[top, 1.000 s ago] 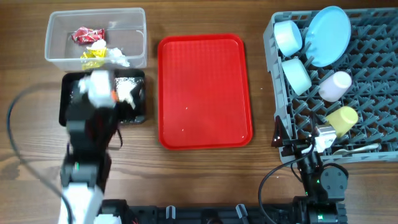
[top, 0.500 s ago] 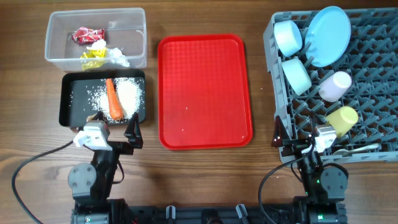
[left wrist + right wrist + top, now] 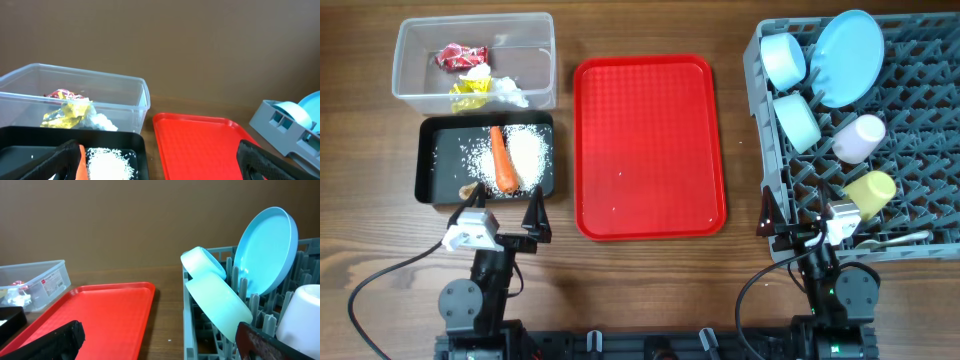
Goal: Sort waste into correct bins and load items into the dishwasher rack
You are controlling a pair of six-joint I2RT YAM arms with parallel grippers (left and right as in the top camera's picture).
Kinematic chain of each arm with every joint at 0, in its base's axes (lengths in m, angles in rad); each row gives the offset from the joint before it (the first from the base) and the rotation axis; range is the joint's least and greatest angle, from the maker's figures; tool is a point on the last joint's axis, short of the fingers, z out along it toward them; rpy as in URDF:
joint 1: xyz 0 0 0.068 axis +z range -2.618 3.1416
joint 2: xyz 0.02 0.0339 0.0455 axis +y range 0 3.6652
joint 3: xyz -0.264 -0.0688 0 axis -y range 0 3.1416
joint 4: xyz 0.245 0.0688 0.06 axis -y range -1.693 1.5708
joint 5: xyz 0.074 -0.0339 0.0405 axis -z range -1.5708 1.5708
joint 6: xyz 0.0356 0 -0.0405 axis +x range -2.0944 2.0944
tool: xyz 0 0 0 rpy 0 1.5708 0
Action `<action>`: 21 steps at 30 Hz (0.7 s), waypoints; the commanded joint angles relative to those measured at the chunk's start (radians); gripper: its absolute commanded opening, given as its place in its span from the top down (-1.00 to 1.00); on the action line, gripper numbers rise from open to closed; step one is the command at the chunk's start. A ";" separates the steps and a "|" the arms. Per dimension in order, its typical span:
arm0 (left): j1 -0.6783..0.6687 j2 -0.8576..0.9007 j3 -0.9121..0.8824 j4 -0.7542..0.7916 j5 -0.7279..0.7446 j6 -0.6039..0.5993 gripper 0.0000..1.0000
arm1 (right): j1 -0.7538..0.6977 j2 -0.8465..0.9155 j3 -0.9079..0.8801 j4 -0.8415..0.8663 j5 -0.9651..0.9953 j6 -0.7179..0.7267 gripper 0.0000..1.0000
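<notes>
Only the overhead view showed the whole orange carrot (image 3: 501, 160), lying on loose white rice grains (image 3: 526, 155) in the shallow black rectangular tray (image 3: 424, 165) just ahead of the left gripper (image 3: 505, 202). A small brown food lump (image 3: 470, 189) sat by that gripper's left fingertip. The left wrist view caught only the carrot's far end. The left jaws stood wide apart, holding nothing. Beyond the black tray, the clear thin-walled plastic tub (image 3: 136, 102) held red and yellow crinkled wrappers (image 3: 67, 111) and crumpled white tissue (image 3: 97, 121).

The right gripper (image 3: 802, 222) also had its jaws spread and empty. Its wrist view gave side-on what the overhead view flattened. There the glossy light-blue round plate (image 3: 264, 250) stood on edge and two light-blue bowls (image 3: 217, 300) tilted between the pegs of the grey lattice plastic rack (image 3: 187, 325), ahead-right of the jaws. Only the overhead view showed the small yellow cup (image 3: 871, 190) beside the pink cup (image 3: 860, 137). The smooth flat red tray (image 3: 650, 150) lay ahead-left of the jaws.
</notes>
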 commanded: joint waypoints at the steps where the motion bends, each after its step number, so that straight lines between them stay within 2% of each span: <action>1: -0.007 -0.012 -0.026 -0.006 -0.021 -0.005 -1.00 | 0.006 -0.008 -0.001 0.005 0.021 0.014 -0.99; 5: -0.008 -0.004 -0.026 -0.098 -0.019 -0.006 -1.00 | 0.006 -0.008 -0.001 0.005 0.021 0.014 -0.99; 21: -0.010 0.099 -0.026 -0.092 -0.014 -0.009 -1.00 | 0.006 -0.008 -0.001 0.005 0.021 0.014 -0.99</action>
